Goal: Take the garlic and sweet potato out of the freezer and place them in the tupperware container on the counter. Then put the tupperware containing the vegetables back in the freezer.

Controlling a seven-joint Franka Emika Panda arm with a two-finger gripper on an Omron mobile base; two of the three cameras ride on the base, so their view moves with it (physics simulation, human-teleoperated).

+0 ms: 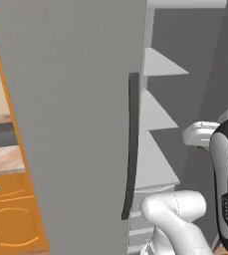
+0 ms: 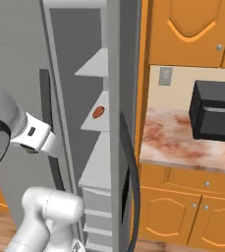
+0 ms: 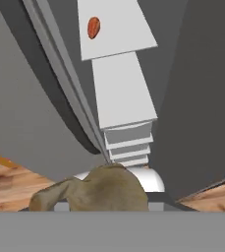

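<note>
The freezer [image 1: 165, 129] stands open, its grey door [image 1: 75, 124] swung out to the right. The sweet potato [image 2: 98, 112], a small orange-red lump, lies on an inner shelf and also shows as the sweet potato [image 3: 93, 27] at the top of the hand view. A tan lumpy garlic [image 3: 97, 189] fills the bottom of the hand view and hides the fingertips. My gripper [image 3: 101, 197] is shut on it, in front of the shelves and below the sweet potato. The tupperware container [image 1: 1, 134] sits on the counter [image 1: 3, 159].
The closed left door's long dark handle [image 1: 131, 149] hangs close to my hand [image 1: 201, 142]. A black box-shaped appliance [image 2: 214, 110] stands on the counter [image 2: 182, 142] right of the freezer. Orange cabinets [image 2: 182, 211] are below, drawers [image 3: 128, 145] sit at the freezer's bottom, and wood floor [image 3: 11, 182] lies beneath.
</note>
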